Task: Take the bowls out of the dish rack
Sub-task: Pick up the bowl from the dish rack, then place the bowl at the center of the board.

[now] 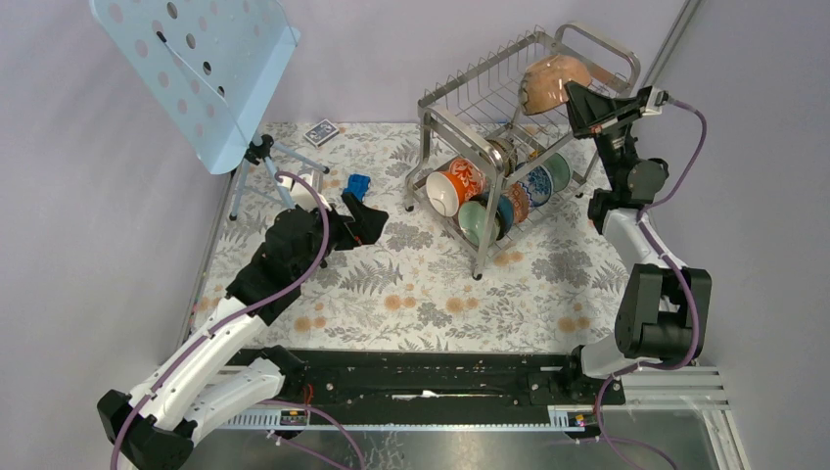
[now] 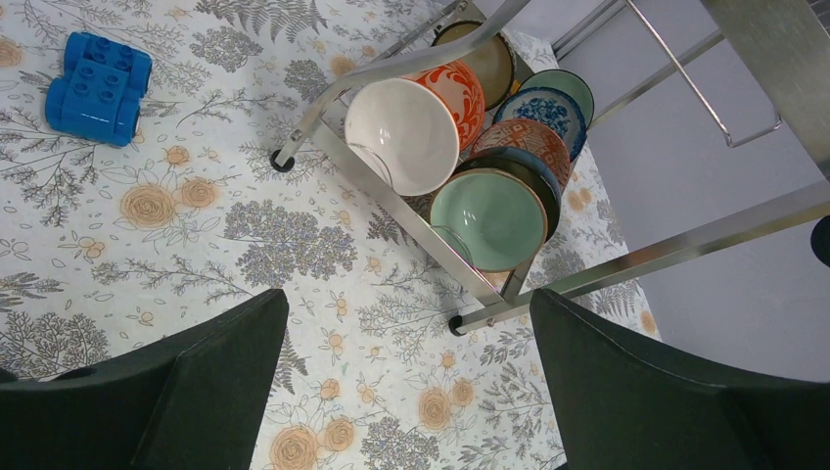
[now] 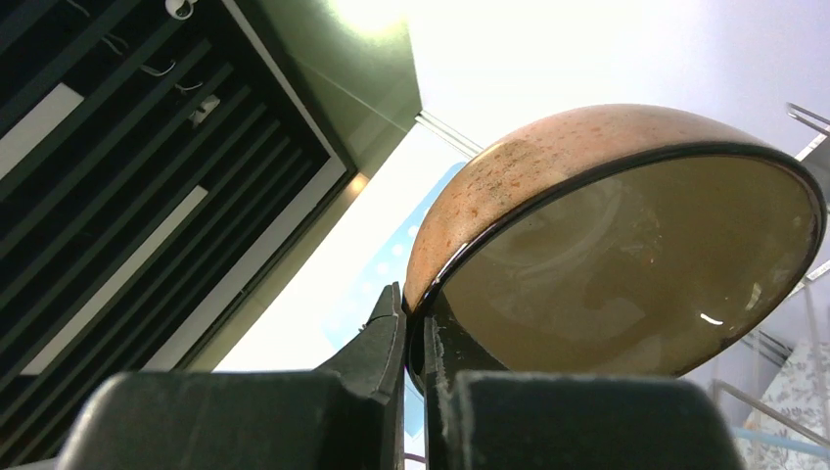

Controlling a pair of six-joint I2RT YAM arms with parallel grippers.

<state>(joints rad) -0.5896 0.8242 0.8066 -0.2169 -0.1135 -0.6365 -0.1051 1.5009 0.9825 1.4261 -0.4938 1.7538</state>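
Note:
The steel dish rack [image 1: 487, 225] stands at the back right of the flowered table. At its upper tier my right gripper [image 1: 577, 103] is shut on the rim of a pinkish-brown speckled bowl [image 1: 550, 83]. The right wrist view shows that bowl [image 3: 587, 245] on edge, its rim pinched between the fingers of the right gripper [image 3: 416, 308]. The lower tier holds an orange-red patterned bowl [image 2: 406, 132], a pale green bowl [image 2: 489, 217], a blue-and-white bowl [image 2: 548, 108] and others behind. My left gripper [image 1: 367, 220] hangs open left of the rack, with only tablecloth showing between the fingers of this gripper [image 2: 409, 299].
A blue toy block [image 1: 358, 184] lies just behind the left gripper. A pale blue perforated music stand [image 1: 196, 69] stands at the back left on a tripod. A card deck [image 1: 321, 131] lies near the back edge. The rack's foot [image 2: 456, 323] is close ahead of the left fingers.

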